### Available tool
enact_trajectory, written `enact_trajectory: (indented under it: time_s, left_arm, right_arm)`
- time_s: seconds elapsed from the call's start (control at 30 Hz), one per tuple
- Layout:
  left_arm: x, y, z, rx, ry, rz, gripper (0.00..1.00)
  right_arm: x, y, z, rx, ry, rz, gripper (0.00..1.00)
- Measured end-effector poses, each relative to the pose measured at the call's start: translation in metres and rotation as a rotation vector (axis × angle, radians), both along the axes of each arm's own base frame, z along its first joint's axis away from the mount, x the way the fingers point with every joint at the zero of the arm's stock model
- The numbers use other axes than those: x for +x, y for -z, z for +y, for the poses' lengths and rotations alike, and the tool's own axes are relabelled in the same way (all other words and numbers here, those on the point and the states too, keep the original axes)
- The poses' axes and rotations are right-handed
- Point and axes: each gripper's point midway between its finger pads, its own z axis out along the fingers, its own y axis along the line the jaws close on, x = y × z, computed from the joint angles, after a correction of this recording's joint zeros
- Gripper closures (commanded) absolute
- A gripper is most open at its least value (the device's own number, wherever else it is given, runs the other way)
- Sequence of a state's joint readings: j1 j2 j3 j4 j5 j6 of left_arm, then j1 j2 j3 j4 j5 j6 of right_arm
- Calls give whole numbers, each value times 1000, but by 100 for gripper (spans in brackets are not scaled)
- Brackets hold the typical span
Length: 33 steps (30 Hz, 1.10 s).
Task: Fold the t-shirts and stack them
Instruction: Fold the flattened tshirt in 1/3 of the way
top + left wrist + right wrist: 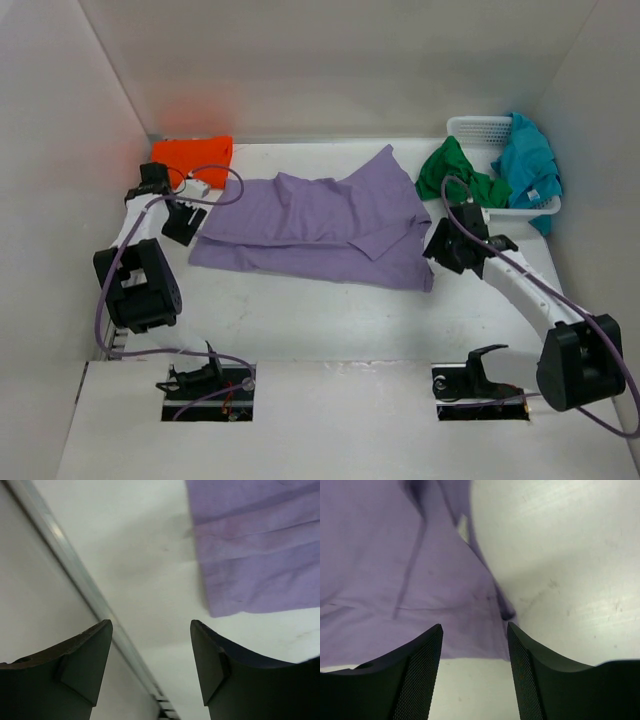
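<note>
The lavender purple t-shirt (320, 225) lies partly folded in the middle of the table; it also shows in the left wrist view (255, 550) and the right wrist view (405, 565). A folded orange t-shirt (195, 155) lies at the back left. The green t-shirt (455, 170) and the teal blue t-shirt (527, 165) hang from the basket. My left gripper (183, 222) (150, 630) is open and empty just off the purple shirt's left edge. My right gripper (445, 245) (475, 630) is open and empty over its right edge.
A white mesh basket (478, 128) stands at the back right corner. White walls close in the table on the left, back and right. A metal strip (75, 575) runs along the left wall's foot.
</note>
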State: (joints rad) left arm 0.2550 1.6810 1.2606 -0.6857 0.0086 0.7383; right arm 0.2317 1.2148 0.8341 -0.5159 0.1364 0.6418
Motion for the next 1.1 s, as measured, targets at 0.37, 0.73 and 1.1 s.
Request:
enact_trajectory:
  time_s: [0.37,0.73,1.1]
  left_arm:
    - [-23,76,-38,-204,-134,235,43]
    - [-24,76,-54,-287,-188,246,100]
    - [-98,38,-27,-197,-187,266,97]
  right_arm:
    - [-42,68,15,86,36,227,45]
    - [-52,83,29,168,23,270,100]
    - [-88,42,16,191,48,211,100]
